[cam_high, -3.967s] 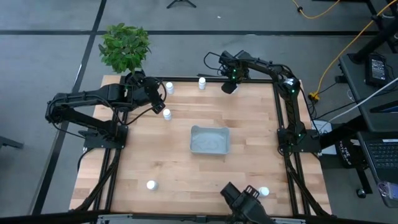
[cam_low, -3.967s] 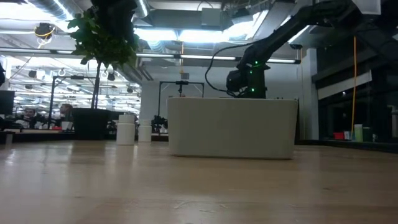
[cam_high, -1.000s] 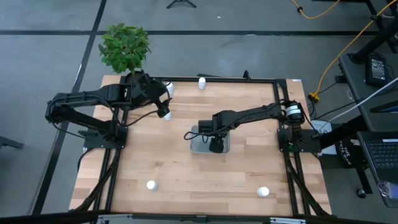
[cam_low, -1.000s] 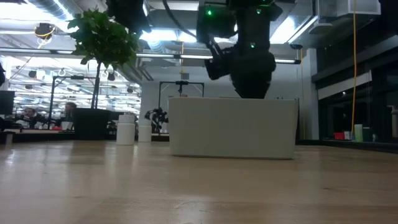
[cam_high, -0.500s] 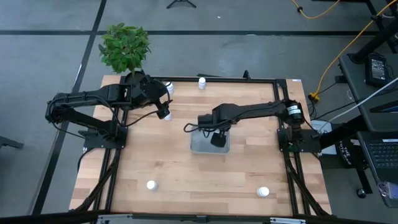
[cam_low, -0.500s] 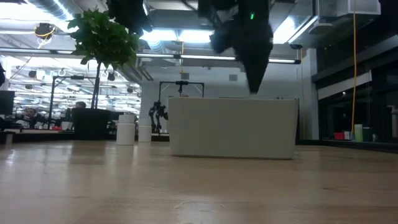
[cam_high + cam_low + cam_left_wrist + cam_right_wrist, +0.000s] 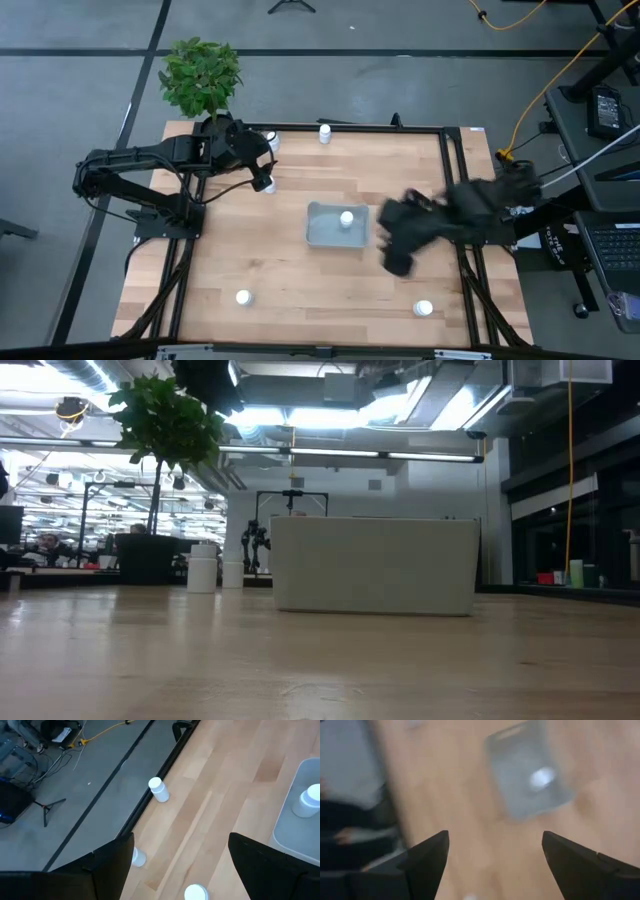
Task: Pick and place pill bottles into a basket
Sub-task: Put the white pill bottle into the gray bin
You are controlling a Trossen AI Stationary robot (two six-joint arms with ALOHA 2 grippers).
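The pale basket (image 7: pixel 322 232) sits mid-table with one white pill bottle (image 7: pixel 346 218) standing in it. My right gripper (image 7: pixel 396 260) is blurred, to the right of and nearer than the basket, open and empty (image 7: pixel 492 855). My left gripper (image 7: pixel 262 177) hovers open at the far left, well above another bottle (image 7: pixel 196 892) that stands on the table, untouched. Two more bottles (image 7: pixel 272 140) (image 7: pixel 324 132) stand by the far edge. Two others (image 7: pixel 243 297) (image 7: pixel 424 308) stand near the front edge.
A potted green plant (image 7: pixel 201 75) stands off the table's far left corner. A black frame rail (image 7: pixel 350 127) runs along the far edge. The low view shows the basket's wall (image 7: pixel 375 565) and two bottles (image 7: pixel 203 567) to its left.
My right gripper has risen out of the basket and swung fast toward the table's right and near edges. A bottle now stands in the basket where the gripper was.
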